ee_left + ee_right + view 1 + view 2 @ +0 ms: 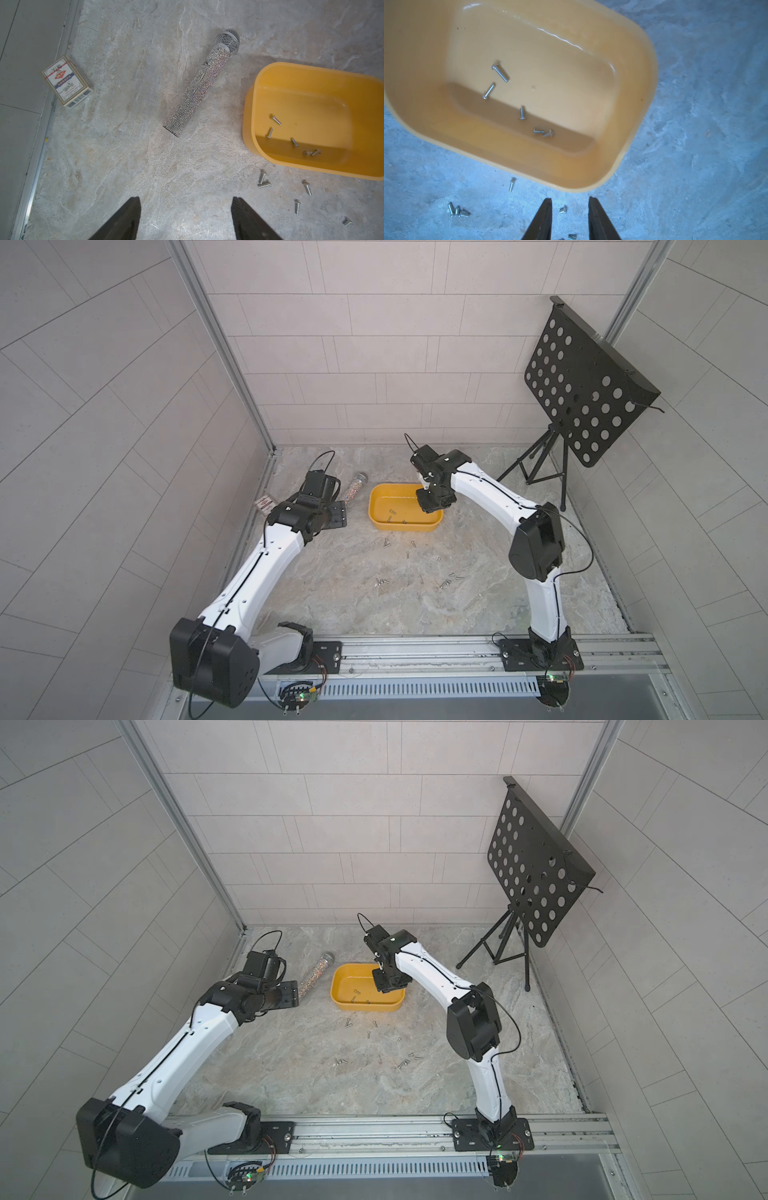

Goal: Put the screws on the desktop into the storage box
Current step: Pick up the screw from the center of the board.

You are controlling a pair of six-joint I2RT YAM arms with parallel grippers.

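**Top views.** The storage box (pixel 399 526) (pixel 365 1007) stands towards the rear of the worktop (pixel 353 614). A few screws (pixel 390 513) lie on its floor, and others are scattered on the worktop in front of it (pixel 446 581). The right jaws appear over the box's right end. The left jaws hover to the left of the box, near a glittery microphone (pixel 353 489). Neither pair's spread can be told in these views.

**Left wrist view.** The left jaws are spread wide and empty above bare worktop. Beyond them lie the microphone (pixel 202 83), a card box (pixel 67 82) by the wall, and the storage box (pixel 249 116) with five screws (pixel 295 142) inside. Five more lie just outside its wall (pixel 264 180).

**Right wrist view.** The right jaws are parted a little, with nothing held between them. The storage box (pixel 571 166) holds five screws (pixel 500 72). Loose ones lie on the worktop beside it (pixel 457 211).
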